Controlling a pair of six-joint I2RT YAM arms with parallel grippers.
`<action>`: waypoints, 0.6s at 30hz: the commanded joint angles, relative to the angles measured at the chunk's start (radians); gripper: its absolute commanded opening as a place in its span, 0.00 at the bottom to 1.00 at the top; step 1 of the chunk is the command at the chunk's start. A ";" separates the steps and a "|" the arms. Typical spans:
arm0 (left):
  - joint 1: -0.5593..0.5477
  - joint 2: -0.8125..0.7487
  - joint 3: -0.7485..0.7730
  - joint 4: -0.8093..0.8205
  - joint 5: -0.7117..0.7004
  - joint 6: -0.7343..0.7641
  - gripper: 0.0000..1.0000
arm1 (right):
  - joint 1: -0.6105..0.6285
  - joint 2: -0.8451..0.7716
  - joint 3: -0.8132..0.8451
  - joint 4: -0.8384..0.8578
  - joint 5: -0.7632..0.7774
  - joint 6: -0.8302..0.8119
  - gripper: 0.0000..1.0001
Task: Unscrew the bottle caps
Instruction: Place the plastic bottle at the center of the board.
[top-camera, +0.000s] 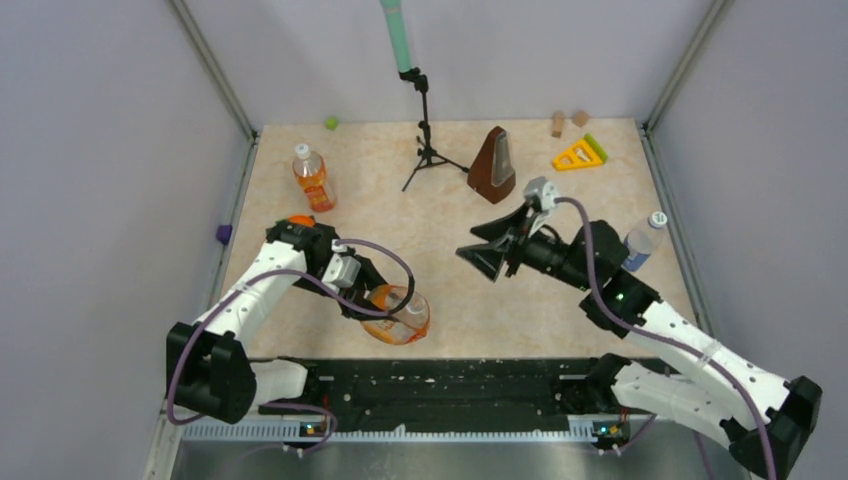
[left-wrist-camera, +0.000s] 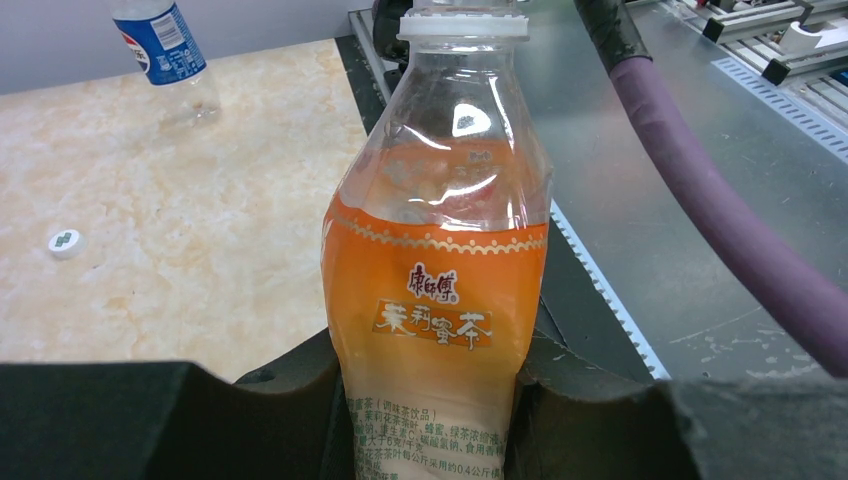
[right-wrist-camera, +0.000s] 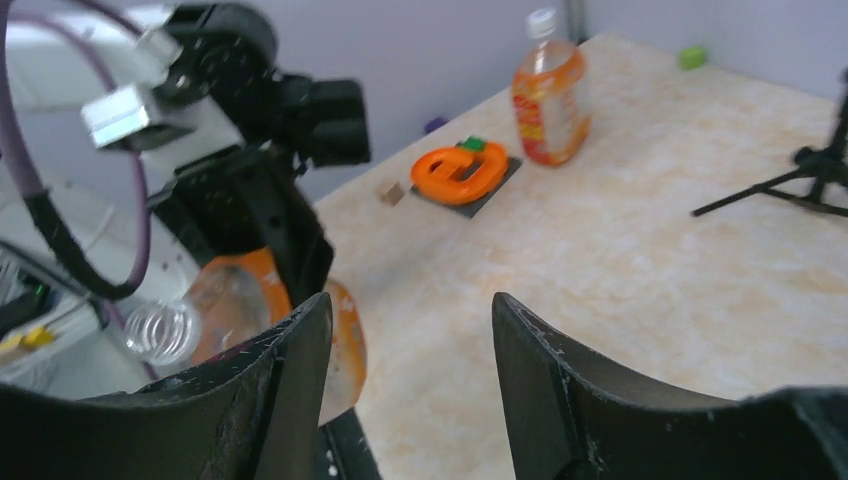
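Left gripper (top-camera: 380, 302) clamps the squat orange bottle (left-wrist-camera: 435, 280), tilted. Right gripper (right-wrist-camera: 410, 320) hangs partly open above the surface (top-camera: 400, 215). A loose white cap (left-wrist-camera: 65, 242) lies there.

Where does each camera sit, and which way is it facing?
Top external: above and behind the bases, looking down at the table; left arm and right arm show.
Left wrist: on the left gripper, facing along the gripped squat bottle toward the blue-label bottle; its fingers show.
Right wrist: on the open right gripper, facing the left arm and slim bottle; its fingers show.
Shared: all three show the squat bottle.
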 joint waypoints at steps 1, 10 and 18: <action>0.008 0.011 0.000 -0.046 0.146 0.026 0.00 | 0.152 0.046 -0.009 -0.008 -0.046 -0.108 0.58; 0.011 0.020 0.005 -0.046 0.147 0.024 0.00 | 0.328 0.076 -0.017 0.030 -0.012 -0.186 0.60; 0.013 0.030 0.006 -0.045 0.147 0.021 0.00 | 0.397 0.123 -0.001 0.094 -0.028 -0.193 0.62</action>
